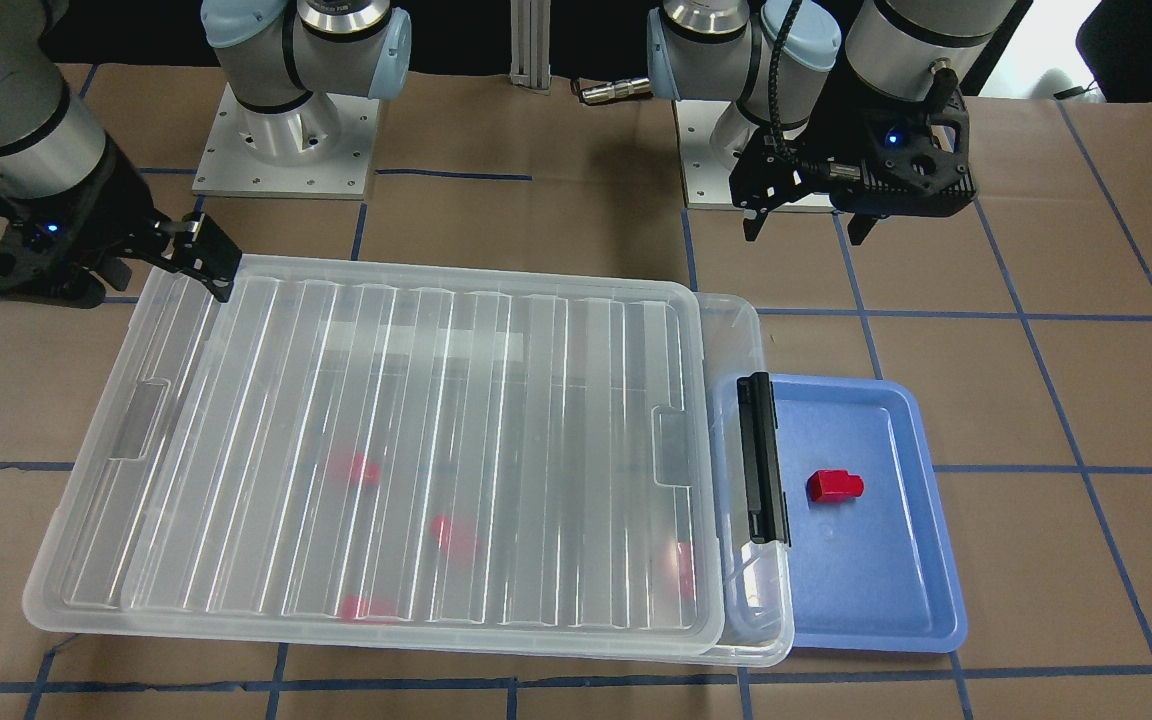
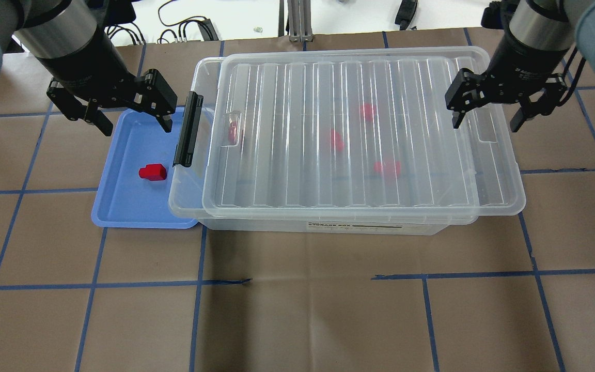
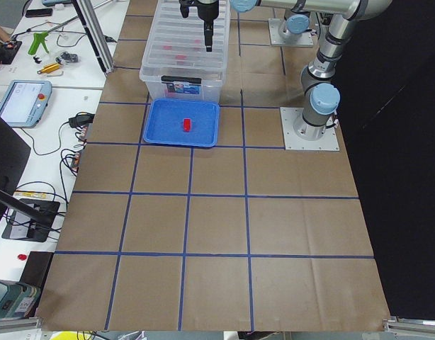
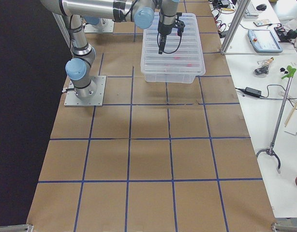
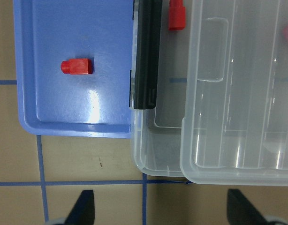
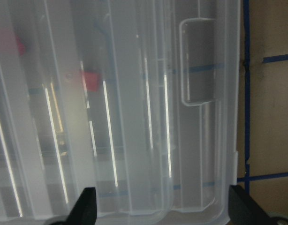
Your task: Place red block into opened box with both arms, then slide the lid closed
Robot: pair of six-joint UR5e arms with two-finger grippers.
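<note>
Table (image 2: 297,320): we see brown paper, blue-gridded.
Room: cluttered benches (image 4: 264,111).
Block (image 2: 153,172): in tray (image 2: 122,201), box's (image 2: 328,226) nine o'clock.
Lid (image 2: 297,155): mostly over box.
Left gripper (image 2: 135,125): spread, above tray.
Right gripper (image 2: 486,124): spread, above lid.

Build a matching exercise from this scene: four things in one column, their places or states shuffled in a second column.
1. red block
2. lid
3. left gripper
4. right gripper

A. open, over the lid's end away from the latch
B. lying in the blue tray
C. open, beside the blue tray
D. resting on the box, leaving the latch end uncovered

Pairs: 1-B, 2-D, 3-C, 4-A
</note>
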